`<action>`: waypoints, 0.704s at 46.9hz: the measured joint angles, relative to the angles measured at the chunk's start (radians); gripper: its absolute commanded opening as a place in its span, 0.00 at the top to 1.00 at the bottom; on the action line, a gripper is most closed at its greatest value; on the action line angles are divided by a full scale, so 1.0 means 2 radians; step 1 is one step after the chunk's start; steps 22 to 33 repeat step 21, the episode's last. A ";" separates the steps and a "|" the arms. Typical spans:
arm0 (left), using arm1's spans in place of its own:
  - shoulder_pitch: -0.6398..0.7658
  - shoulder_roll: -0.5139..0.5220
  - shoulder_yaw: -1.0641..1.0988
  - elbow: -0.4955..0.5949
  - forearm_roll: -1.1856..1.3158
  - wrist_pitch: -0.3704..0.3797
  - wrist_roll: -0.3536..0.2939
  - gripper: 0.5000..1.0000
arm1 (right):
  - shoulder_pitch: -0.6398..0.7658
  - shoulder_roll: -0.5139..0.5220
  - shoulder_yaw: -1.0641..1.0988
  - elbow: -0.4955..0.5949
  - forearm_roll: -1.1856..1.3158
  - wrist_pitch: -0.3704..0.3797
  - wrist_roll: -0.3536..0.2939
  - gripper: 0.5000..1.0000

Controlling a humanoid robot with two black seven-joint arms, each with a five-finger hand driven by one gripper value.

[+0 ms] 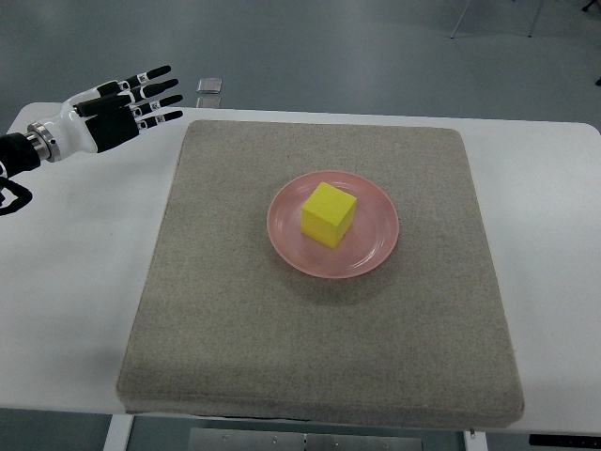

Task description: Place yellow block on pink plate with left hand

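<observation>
The yellow block [329,214] is sitting on the pink plate [376,249], slightly toward the plate's 10 o'clock side but fully within its rim, so the placement the task asks for looks done. The block is resting flat on one face with a corner turned toward the camera, which suggests a stable seat that needs no correcting. The plate is lying near the middle of the grey felt mat [235,329], and the mat is covering most of the white table [75,282], presumably to cushion things and stop them sliding. The left hand [117,108] is hovering at the mat's 10 o'clock corner, well apart from plate and block, its fingers [155,96] stretched out wide and holding nothing. A small grey object [209,86] is visible off the table, past its far edge, beyond the fingertips. The right arm is not showing.
</observation>
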 measured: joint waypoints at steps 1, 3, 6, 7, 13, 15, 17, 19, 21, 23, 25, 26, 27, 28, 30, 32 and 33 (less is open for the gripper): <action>0.000 0.000 -0.005 0.000 -0.002 0.000 0.002 0.01 | 0.000 0.000 0.000 0.000 0.000 0.000 0.000 0.15; 0.001 0.000 -0.013 0.001 -0.004 0.000 0.004 0.01 | 0.000 0.000 -0.001 0.000 0.000 0.000 0.000 0.15; 0.001 0.001 -0.019 0.001 -0.005 0.000 0.006 0.01 | 0.000 0.000 -0.001 0.000 0.000 0.001 0.000 0.15; 0.001 0.001 -0.020 0.001 -0.005 0.000 0.006 0.01 | 0.000 0.000 -0.001 0.000 0.000 0.001 0.000 0.15; 0.001 0.001 -0.020 0.001 -0.005 0.000 0.006 0.01 | 0.000 0.000 -0.001 0.000 0.000 0.000 0.000 0.15; 0.001 0.001 -0.020 0.002 -0.005 0.000 0.006 0.01 | 0.000 0.000 -0.001 0.000 -0.001 0.000 0.000 0.15; 0.001 0.001 -0.020 0.002 -0.004 0.000 0.006 0.01 | 0.000 0.000 -0.001 0.000 -0.002 0.000 0.000 0.15; 0.001 0.001 -0.020 0.002 -0.004 0.000 0.006 0.01 | 0.000 0.000 -0.002 0.000 -0.003 -0.001 0.000 0.15; 0.001 0.001 -0.020 0.002 -0.003 0.000 0.006 0.01 | 0.000 0.000 -0.002 0.000 -0.003 -0.002 0.000 0.15; 0.001 0.001 -0.020 0.002 -0.003 0.000 0.006 0.01 | 0.000 0.000 -0.002 0.000 -0.003 -0.002 0.000 0.15; 0.001 0.001 -0.020 0.002 -0.003 0.000 0.006 0.01 | 0.000 0.000 -0.002 0.000 -0.003 -0.002 0.000 0.15; 0.001 0.001 -0.020 0.002 -0.003 0.000 0.006 0.01 | 0.000 0.000 -0.002 0.000 -0.003 -0.002 0.000 0.15; 0.001 0.001 -0.020 0.002 -0.003 0.000 0.006 0.01 | 0.000 0.000 -0.002 0.000 -0.003 -0.002 0.000 0.15; 0.001 0.001 -0.020 0.002 -0.003 0.000 0.006 0.01 | 0.000 0.000 -0.002 0.000 -0.003 -0.002 0.000 0.15; 0.001 0.001 -0.020 0.002 -0.003 0.000 0.006 0.01 | 0.000 0.000 -0.002 0.000 -0.003 -0.002 0.000 0.15; 0.001 0.001 -0.020 0.002 -0.003 0.000 0.006 0.01 | 0.000 0.000 -0.002 0.000 -0.003 -0.002 0.000 0.15; 0.001 0.001 -0.020 0.002 -0.003 0.000 0.006 0.01 | 0.000 0.000 -0.002 0.000 -0.003 -0.002 0.000 0.15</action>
